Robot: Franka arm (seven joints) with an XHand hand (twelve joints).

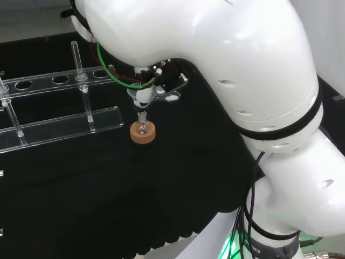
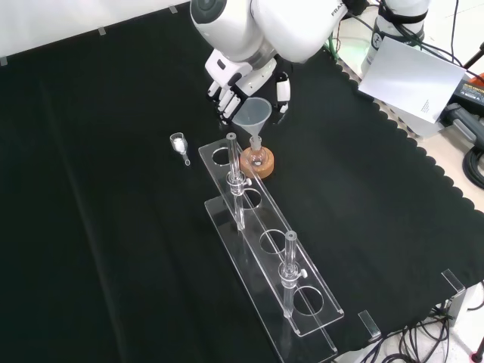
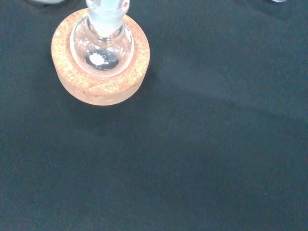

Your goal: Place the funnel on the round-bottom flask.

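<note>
Nearest the front camera, a long clear acrylic rack (image 2: 276, 261) with round holes and upright clear posts runs slantwise over the black cloth of the tabletop (image 2: 113, 249). Just beyond its far end, a small clear round-bottom glass flask (image 2: 258, 156) sits upright in a tan cork ring stand (image 2: 257, 163); the wrist view shows a little white powder at the flask's bottom. A clear plastic cone-shaped funnel (image 2: 252, 115) stands upright with its stem in the flask's neck. Left of the stand in the front view lies a small clear scoop (image 2: 180, 143) holding white powder. Behind the funnel, the black and white hand (image 2: 234, 79) has its fingers (image 2: 283, 91) partly open, clear of the cone.
</note>
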